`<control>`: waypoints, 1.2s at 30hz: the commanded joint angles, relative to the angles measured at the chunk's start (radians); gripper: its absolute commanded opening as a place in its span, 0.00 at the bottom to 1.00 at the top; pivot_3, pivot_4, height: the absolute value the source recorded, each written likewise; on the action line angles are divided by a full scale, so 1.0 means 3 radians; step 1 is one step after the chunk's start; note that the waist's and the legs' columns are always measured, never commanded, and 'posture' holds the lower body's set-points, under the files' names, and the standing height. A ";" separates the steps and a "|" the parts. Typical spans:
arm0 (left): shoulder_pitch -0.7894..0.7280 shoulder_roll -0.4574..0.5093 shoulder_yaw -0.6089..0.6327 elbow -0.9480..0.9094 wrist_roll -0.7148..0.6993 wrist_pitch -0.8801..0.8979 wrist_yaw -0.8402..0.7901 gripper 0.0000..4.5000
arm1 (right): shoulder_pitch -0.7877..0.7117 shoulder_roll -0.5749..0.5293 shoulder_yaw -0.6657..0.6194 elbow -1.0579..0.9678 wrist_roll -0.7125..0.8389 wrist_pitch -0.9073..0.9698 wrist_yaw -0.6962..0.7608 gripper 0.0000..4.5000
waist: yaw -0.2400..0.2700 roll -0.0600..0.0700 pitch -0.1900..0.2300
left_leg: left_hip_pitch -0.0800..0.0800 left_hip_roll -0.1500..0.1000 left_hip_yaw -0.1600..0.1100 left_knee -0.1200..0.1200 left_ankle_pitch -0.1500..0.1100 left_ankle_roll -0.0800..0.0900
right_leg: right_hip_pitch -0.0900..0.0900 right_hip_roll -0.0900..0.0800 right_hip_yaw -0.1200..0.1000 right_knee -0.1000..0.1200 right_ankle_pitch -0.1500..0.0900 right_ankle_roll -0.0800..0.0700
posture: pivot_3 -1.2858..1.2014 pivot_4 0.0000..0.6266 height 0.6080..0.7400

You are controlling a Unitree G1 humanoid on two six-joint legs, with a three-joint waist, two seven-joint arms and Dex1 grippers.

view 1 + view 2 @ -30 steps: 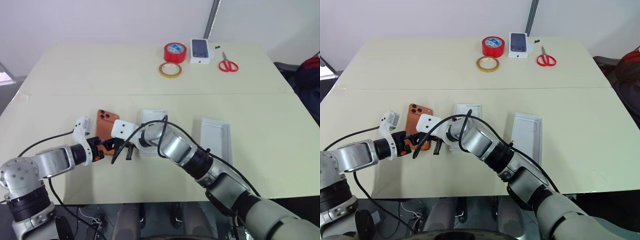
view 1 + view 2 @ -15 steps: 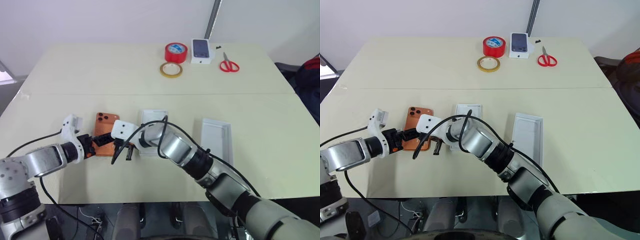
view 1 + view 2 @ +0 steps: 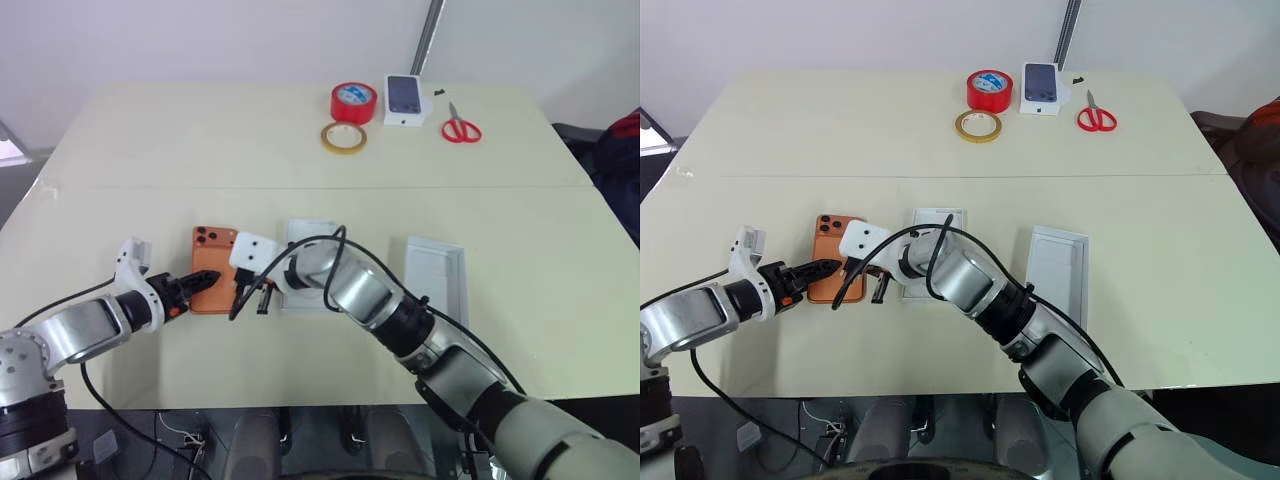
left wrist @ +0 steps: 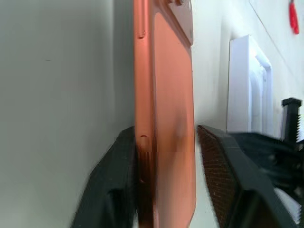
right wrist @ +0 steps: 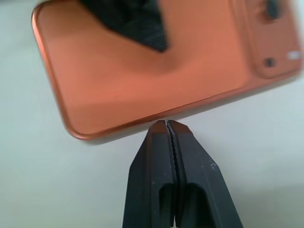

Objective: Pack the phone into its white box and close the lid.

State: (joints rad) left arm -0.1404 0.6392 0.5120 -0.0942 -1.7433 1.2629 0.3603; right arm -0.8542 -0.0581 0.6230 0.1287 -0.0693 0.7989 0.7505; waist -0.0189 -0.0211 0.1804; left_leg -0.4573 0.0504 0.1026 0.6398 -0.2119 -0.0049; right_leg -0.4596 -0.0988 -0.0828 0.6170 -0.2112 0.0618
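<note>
Early stage: flat orange smartphone (image 3: 212,269) lies camera-side up on pale tabletop (image 3: 300,140) beside empty shallow white cardboard box (image 3: 305,262), lid (image 3: 436,280) apart; left end effector (image 4: 166,156) half-open astride it, ungripped; right end effector (image 5: 171,142) shut, empty.

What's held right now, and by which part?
Nothing gripped yet. The left claw straddles the phone near the middle of its left side, one finger touching, the other with a gap. The right claw is shut, its tip against the phone's long edge.
</note>
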 commanded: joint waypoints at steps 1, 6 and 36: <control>0.0056 0.0126 -0.0091 -0.0058 -0.0230 -0.0190 0.0039 0.48 | -0.0060 -0.0039 -0.0086 -0.0297 0.0049 0.0021 0.0055 0.00 | -0.0003 0.0001 0.0000 | -0.0006 0.0000 0.0000 0.0000 0.0001 -0.0001 | 0.0001 0.0000 0.0000 0.0002 0.0000 -0.0001 | 0.52 0.24 1.00; 0.0155 0.0237 -0.0183 -0.0075 -0.0343 -0.0389 0.0059 0.18 | 0.0005 -0.0182 -0.0142 -0.0588 0.0123 0.0114 0.0117 0.00 | 0.0004 0.0000 0.0000 | -0.0014 0.0001 0.0000 0.0000 0.0003 -0.0003 | -0.0005 0.0003 -0.0004 0.0002 0.0001 -0.0001 | 0.52 0.24 1.00; -0.0585 -0.0629 -0.1634 -0.0716 -0.0743 -0.1444 0.0848 0.00 | 0.1004 -0.2131 -0.1704 -0.1403 0.0973 -0.0305 0.0674 0.00 | 0.0108 -0.0002 0.0005 | -0.0004 -0.0001 0.0000 0.0029 0.0013 0.0022 | 0.0032 0.0039 -0.0006 -0.0005 0.0005 -0.0002 | 0.52 0.24 1.00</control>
State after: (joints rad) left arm -0.2925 0.4486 0.0256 -0.2869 -1.9518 0.8400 0.6221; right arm -0.5715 -0.6756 0.1534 -0.2720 0.2030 0.7125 0.9492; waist 0.0136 -0.0216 0.1819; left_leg -0.4584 0.0500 0.1024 0.6486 -0.2082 0.0017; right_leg -0.4497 -0.0874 -0.0845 0.6152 -0.2097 0.0613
